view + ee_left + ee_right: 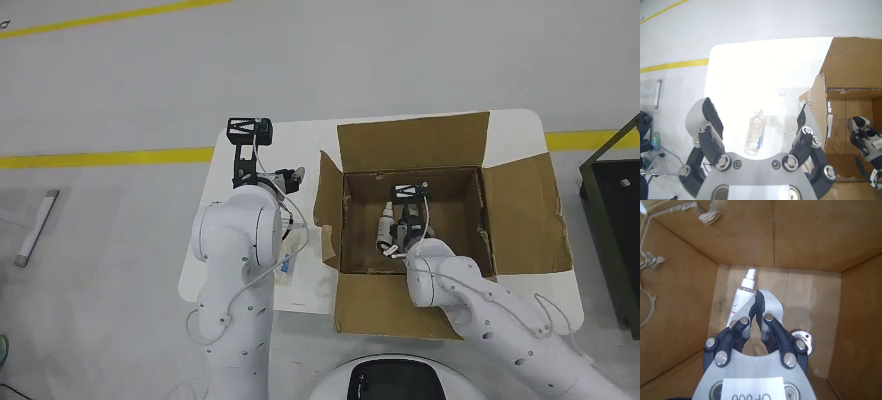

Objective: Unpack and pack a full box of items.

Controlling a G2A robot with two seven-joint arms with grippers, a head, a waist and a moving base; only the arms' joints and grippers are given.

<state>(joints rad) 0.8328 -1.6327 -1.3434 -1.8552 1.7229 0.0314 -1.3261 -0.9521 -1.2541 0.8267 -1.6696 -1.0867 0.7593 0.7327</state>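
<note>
An open cardboard box (415, 145) stands on the white table (290, 140). My right gripper (405, 238) is down inside it, shut, with nothing visible between its pads (759, 303). A white spray bottle (743, 294) lies on the box floor right beside its fingers, also seen from above (385, 230). A round metal piece (803, 338) lies under the gripper. My left gripper (757, 109) hangs open above the table, left of the box (848, 62). A clear plastic bottle (754, 135) lies on the table below it, between the fingers in that view.
The box's flaps are open around it, one (525, 215) reaching to the right. A dark green cart (610, 230) stands off the table's right end. A grey bar (35, 228) lies on the floor at the left. Bare table (753, 75) stretches beyond the clear bottle.
</note>
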